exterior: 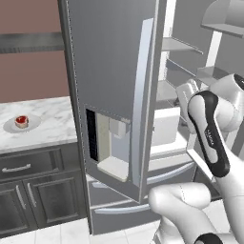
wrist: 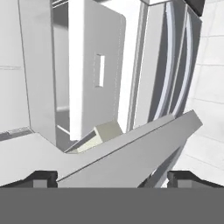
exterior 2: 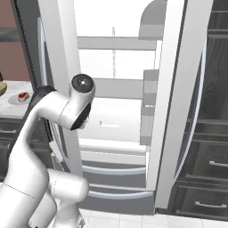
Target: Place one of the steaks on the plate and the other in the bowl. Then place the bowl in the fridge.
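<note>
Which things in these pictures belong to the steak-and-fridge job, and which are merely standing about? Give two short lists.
Belongs to the job:
- tall grey stainless fridge, doors open
- small raw red steak
- shallow round light-grey plate beneath it
- open two-finger gripper

Standing about:
- white marble counter
- dark lower cabinets

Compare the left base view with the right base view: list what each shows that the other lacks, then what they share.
Left base view alone: the water dispenser panel on the open left door.
Right base view alone: dark cabinets to the right of the fridge, and a yellowish thing at the left edge, too cropped to name.
Both: the fridge open with white shelves, the marble counter, the plate with a steak on it, and the white arm.
</note>
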Tool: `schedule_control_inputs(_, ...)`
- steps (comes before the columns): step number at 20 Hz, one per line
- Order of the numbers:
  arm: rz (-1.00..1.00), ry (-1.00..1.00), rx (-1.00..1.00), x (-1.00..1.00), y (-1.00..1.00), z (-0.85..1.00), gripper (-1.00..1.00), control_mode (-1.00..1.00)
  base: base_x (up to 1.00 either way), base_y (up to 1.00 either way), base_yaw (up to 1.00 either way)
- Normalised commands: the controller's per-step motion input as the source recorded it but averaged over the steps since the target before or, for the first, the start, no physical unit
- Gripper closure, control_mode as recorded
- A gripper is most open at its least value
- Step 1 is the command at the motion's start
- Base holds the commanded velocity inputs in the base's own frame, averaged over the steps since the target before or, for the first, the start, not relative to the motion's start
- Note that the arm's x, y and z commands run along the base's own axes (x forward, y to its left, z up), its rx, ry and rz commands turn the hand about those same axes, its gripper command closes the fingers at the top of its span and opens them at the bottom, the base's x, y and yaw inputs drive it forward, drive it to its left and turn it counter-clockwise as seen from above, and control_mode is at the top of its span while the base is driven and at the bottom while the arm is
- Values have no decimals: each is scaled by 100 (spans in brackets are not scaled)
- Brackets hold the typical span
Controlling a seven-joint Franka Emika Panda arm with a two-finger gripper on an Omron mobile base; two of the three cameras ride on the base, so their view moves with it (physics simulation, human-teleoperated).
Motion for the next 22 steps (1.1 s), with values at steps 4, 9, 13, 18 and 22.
schedule_control_inputs(4, 17, 0, 4, 66, 18, -15, -100, -100, 0, 0, 0)
schedule_control_inputs(9, 17, 0, 7, 65, 23, -16, -100, -100, 0, 0, 0)
schedule_control_inputs(13, 14, 2, 11, 40, 49, -25, -100, -100, 0, 0, 0)
schedule_control_inputs(18, 15, 3, 11, -4, 81, -5, -100, -100, 0, 0, 0)
schedule_control_inputs(22, 17, 0, 4, -51, 86, 0, -100, -100, 0, 0, 0)
